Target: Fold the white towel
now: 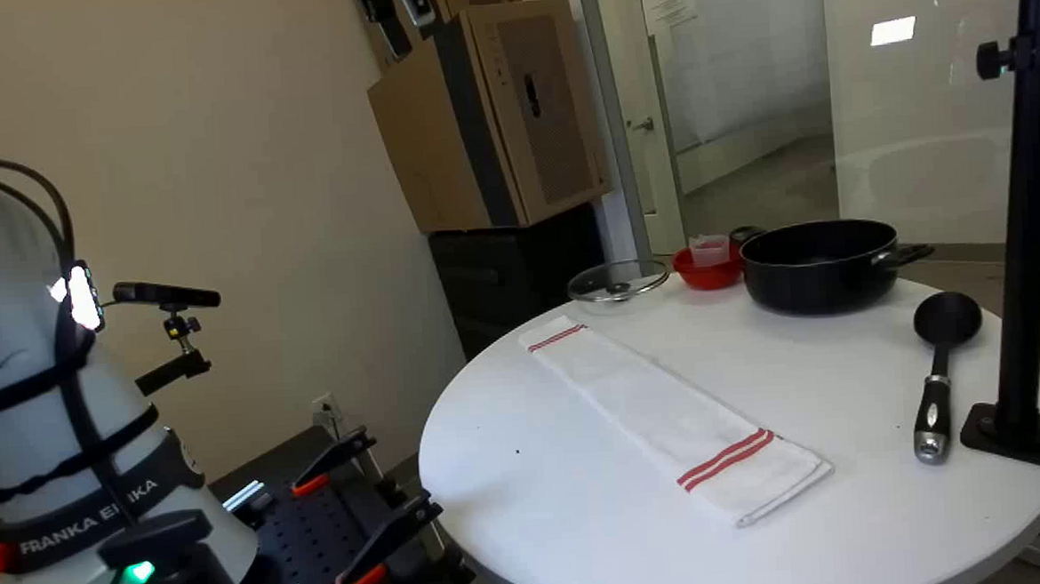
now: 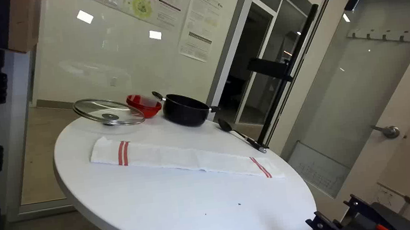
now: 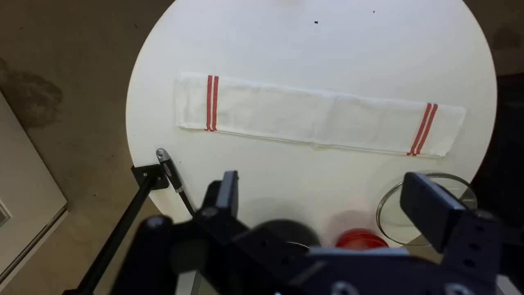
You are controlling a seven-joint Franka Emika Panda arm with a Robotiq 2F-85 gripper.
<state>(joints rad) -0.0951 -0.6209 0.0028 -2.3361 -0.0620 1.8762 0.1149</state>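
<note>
The white towel [image 1: 650, 401] [image 2: 171, 157] lies flat on the round white table as a long, narrow strip, with a pair of red stripes near each end. Along one long side in the wrist view, the towel [image 3: 282, 110] shows a doubled edge, as if layered. My gripper [image 1: 413, 36] [image 2: 338, 0] hangs high above the table in both exterior views, well apart from the cloth. Seen from the wrist, the gripper [image 3: 321, 177] has its fingers spread wide, with nothing held between them.
Along the table's far side stand a black pan [image 1: 817, 276], a red bowl [image 1: 706, 271] holding a clear cup, and a glass lid [image 2: 110, 116]. A black ladle [image 1: 947, 319] lies beside the pan, near a black pole [image 1: 1023, 212] clamped at the table edge.
</note>
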